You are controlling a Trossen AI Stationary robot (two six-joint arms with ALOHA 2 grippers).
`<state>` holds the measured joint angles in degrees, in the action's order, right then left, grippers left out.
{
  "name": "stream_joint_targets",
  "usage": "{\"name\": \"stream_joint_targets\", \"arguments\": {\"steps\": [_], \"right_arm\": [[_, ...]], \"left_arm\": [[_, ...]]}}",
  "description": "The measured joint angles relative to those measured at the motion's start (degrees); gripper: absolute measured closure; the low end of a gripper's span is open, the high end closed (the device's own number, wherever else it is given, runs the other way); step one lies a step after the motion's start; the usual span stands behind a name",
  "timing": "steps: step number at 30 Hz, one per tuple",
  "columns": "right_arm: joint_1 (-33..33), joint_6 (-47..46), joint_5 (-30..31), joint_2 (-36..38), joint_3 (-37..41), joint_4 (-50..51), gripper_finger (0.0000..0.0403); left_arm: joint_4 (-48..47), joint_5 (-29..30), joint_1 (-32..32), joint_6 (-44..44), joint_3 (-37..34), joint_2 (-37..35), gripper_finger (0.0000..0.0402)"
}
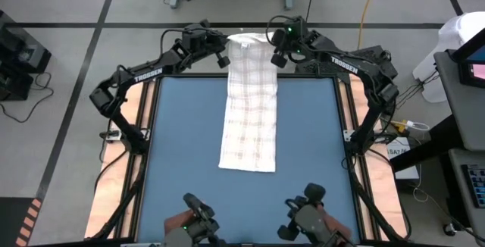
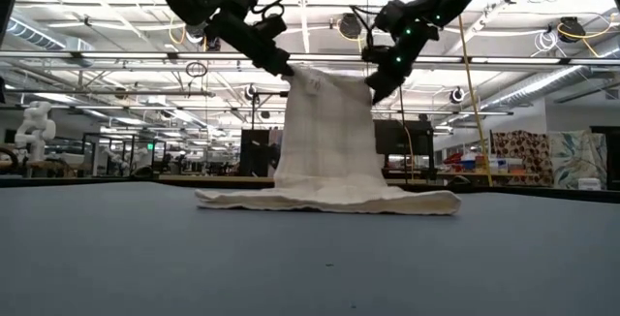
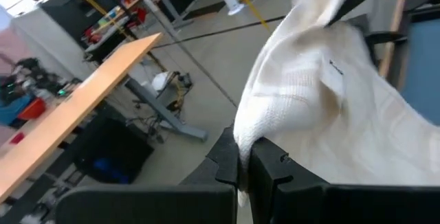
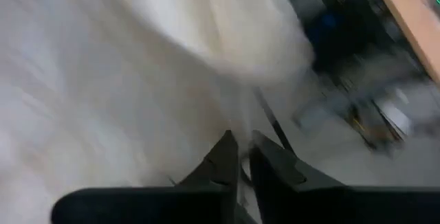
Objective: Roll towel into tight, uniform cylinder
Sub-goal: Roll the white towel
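The white towel (image 1: pixel 250 103) with faint grey checks is a long strip running from the middle of the blue mat (image 1: pixel 182 164) to its far edge. Its near end (image 2: pixel 329 200) lies on the mat; its far end is lifted high. My left gripper (image 1: pixel 223 59) is shut on the towel's far left corner and my right gripper (image 1: pixel 277 59) is shut on its far right corner, both above the mat's far edge. My left gripper pinches the towel's far left corner (image 3: pixel 242 136) between its two fingers, coming from the left and slanting down. The cloth hangs below it. My right gripper pinches the towel's far right corner (image 4: pixel 237 131) between its two fingers, slanting down from the right. The towel's far edge (image 2: pixel 327 72) spans between the two grippers, and the cloth falls from it to the mat.
Wooden table edges (image 1: pixel 135 103) flank the mat on both sides. Two more dark gripper units (image 1: pixel 198 220) (image 1: pixel 307 215) sit at the near edge. A white hard object (image 1: pixel 458 35) and a desk stand off the table at the far right.
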<state>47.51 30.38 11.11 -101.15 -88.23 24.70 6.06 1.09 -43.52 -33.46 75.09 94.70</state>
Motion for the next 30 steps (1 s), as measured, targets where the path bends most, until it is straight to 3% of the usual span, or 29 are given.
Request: {"name": "stream_joint_targets", "arguments": {"steps": [4, 8, 12, 15, 20, 25, 28, 30], "right_arm": [[0.24, -1.68, 4.72, 1.59, 0.11, 3.14, 0.0340], [-1.03, -6.52, 2.59, 4.88, 0.04, 10.00, 0.0301], [-3.23, -15.81, -15.26, 7.36, 0.25, 20.94, 0.0277], [-8.98, -19.06, -25.95, 8.54, 5.35, 21.25, 0.0274], [-20.95, -24.82, -26.16, 8.87, 20.52, 8.26, 0.0280], [-31.93, -36.91, -25.47, 8.95, 35.85, -18.27, 0.0302], [-37.24, -43.15, -20.23, 8.99, 43.56, -32.61, 0.0320], [-39.86, -45.96, -15.51, 8.99, 47.29, -35.70, 0.0336]], "left_arm": [[0.22, 1.80, -0.18, 0.06, 0.02, -0.04, 0.0392], [0.11, 1.98, -0.30, 0.08, 0.02, -0.02, 0.0392], [0.07, 2.46, -0.44, 0.12, 0.02, -0.02, 0.0390], [0.05, 2.46, -0.38, 0.17, 0.02, -0.02, 0.0375], [0.04, 2.64, -0.36, 0.17, 0.02, -0.02, 0.0311], [0.03, 3.20, -0.81, 0.20, 0.02, -0.02, 0.0225], [-0.68, 6.90, -0.99, 1.78, 0.02, 0.00, 0.0184], [-2.63, 7.92, -1.02, 4.26, 0.02, -0.18, 0.0166]]}}
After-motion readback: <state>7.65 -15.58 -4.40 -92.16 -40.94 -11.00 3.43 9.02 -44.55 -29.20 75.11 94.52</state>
